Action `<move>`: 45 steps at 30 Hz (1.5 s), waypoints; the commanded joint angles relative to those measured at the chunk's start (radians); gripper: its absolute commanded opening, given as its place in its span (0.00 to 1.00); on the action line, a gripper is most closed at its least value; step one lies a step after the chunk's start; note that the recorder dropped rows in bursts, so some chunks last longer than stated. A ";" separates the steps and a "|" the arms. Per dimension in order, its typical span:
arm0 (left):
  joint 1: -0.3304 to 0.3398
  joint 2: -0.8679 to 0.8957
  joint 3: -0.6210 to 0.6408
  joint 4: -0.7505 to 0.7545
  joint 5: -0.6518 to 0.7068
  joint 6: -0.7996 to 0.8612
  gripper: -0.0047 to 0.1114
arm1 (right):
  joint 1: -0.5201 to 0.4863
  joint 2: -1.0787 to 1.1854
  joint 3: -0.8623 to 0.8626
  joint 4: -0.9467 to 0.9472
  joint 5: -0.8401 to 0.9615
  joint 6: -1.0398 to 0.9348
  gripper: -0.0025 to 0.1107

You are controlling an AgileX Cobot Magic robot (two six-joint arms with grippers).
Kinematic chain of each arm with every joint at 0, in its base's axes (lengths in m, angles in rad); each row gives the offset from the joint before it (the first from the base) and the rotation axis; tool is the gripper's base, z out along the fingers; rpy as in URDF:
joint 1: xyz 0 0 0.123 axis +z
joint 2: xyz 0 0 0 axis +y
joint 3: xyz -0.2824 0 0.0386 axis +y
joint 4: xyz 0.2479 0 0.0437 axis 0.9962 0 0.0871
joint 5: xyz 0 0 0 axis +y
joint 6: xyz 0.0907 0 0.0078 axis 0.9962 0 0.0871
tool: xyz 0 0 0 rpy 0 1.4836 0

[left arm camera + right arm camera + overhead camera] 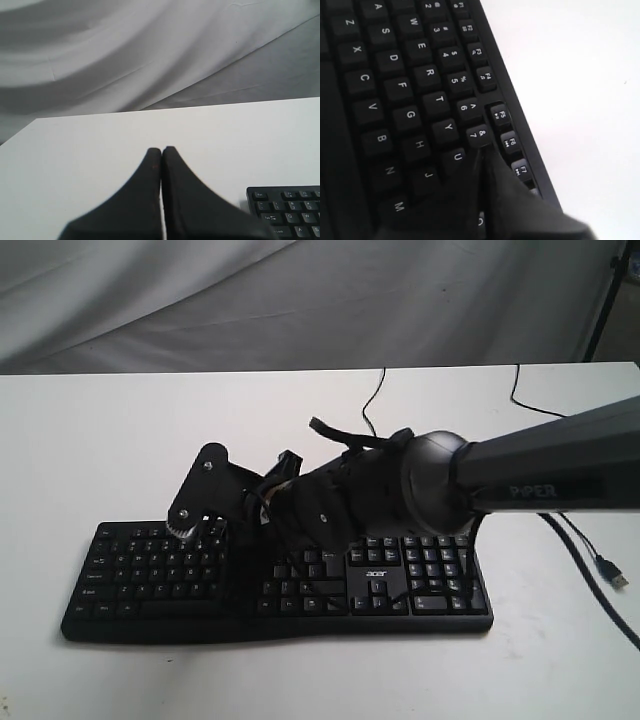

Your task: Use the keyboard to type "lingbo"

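Observation:
The black keyboard (420, 590) with an "acer" logo lies across the white table (100, 440). My right arm (560, 475) reaches over it from the right. The right gripper (208, 530) is shut and empty, low over the left half of the keys. In the right wrist view, the gripper's (481, 150) tips sit just past the U key (457, 157) and under the 7 key (481, 134); whether they touch a key I cannot tell. My left gripper (161, 150) is shut on nothing above bare table, with the keyboard's Esc corner (287, 210) beside it.
The keyboard's thin black cable (375, 400) runs toward the back of the table. Another cable ends in a loose USB plug (618, 578) at the right edge. A grey cloth backdrop (300, 300) hangs behind, with a dark stand leg (608, 300) at the far right.

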 commanded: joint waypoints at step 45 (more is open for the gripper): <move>-0.004 0.003 0.005 -0.001 -0.004 -0.003 0.05 | 0.091 -0.002 0.055 0.012 -0.069 0.022 0.02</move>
